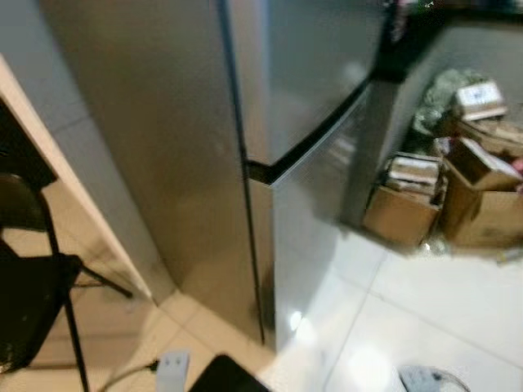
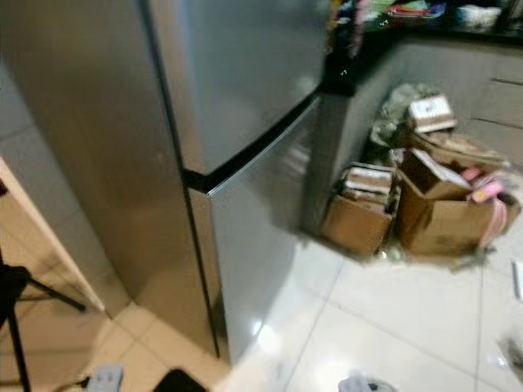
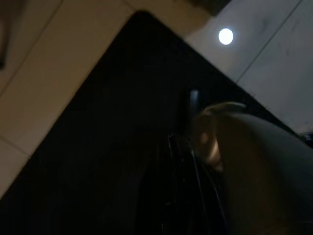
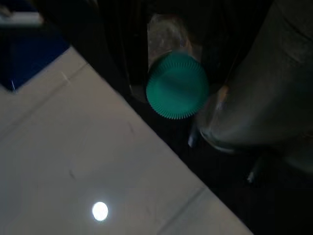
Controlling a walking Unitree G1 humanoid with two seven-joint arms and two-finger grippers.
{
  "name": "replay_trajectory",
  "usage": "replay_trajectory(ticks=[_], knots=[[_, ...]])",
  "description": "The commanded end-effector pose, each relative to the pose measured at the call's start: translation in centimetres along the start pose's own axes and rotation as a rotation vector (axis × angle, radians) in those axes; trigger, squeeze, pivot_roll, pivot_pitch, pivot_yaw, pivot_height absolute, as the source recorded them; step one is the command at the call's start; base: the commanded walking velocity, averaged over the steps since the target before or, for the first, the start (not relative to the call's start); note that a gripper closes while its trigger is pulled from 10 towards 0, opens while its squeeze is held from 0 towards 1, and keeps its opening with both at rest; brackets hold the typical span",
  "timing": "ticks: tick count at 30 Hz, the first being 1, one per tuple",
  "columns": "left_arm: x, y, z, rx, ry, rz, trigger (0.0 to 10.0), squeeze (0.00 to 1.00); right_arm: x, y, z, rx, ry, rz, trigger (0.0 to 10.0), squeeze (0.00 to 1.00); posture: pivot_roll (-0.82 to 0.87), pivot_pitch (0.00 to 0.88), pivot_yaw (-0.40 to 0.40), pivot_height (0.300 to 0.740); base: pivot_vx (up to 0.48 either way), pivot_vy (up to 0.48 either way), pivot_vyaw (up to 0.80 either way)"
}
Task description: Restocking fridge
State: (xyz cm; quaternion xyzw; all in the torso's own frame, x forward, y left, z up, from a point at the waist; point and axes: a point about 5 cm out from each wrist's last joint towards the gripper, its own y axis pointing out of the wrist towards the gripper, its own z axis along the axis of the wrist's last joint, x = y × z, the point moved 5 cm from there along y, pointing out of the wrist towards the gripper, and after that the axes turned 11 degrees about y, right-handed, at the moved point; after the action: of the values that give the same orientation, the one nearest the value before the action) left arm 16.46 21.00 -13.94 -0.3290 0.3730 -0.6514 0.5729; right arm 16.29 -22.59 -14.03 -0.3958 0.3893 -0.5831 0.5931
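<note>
Before the closed steel fridge [image 1: 204,147], cardboard boxes [image 1: 441,196] heaped on the floor, a green-capped bottle [image 4: 177,85] gripped by the right hand [image 4: 173,54], left hand's state not discernible.

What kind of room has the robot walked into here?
Most likely a home kitchen: a tall stainless-steel two-door fridge, doors shut, stands on glossy white floor tiles, beside a dark countertop with open brown cardboard boxes piled below.

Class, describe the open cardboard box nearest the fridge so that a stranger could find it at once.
Start at the tall steel fridge and look to its right, along the grey cabinet base. On the white floor tiles lies a cluster of cardboard boxes; the one meant is the lowest and closest to the fridge, with flat packets stacked in it.
</note>
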Motion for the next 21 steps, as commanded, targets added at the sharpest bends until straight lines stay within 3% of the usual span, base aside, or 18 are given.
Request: replay_trajectory(ticks=[1,9,21], knots=[[0.38,-0.09,-0.94,-0.027,-0.016,-0.010,10.0,0.00,0.28,-0.06,-0.44,-0.010,0.024,-0.012,10.0,0.00,-0.05,0.000,0.001,0.740,0.000,-0.300,0.00],[0.49,-0.10,-0.84,-0.020,-0.033,-0.026,10.0,0.00,0.17,-0.03,-0.54,-0.022,-0.005,-0.012,10.0,0.00,-0.05,0.000,0.001,0.740,0.000,-0.464,0.00],[0.07,-0.17,-0.93,-0.019,-0.056,-0.004,10.0,0.00,0.02,-0.01,-0.70,-0.031,-0.011,-0.008,10.0,0.00,-0.05,0.000,0.002,0.740,0.000,0.000,0.00]])
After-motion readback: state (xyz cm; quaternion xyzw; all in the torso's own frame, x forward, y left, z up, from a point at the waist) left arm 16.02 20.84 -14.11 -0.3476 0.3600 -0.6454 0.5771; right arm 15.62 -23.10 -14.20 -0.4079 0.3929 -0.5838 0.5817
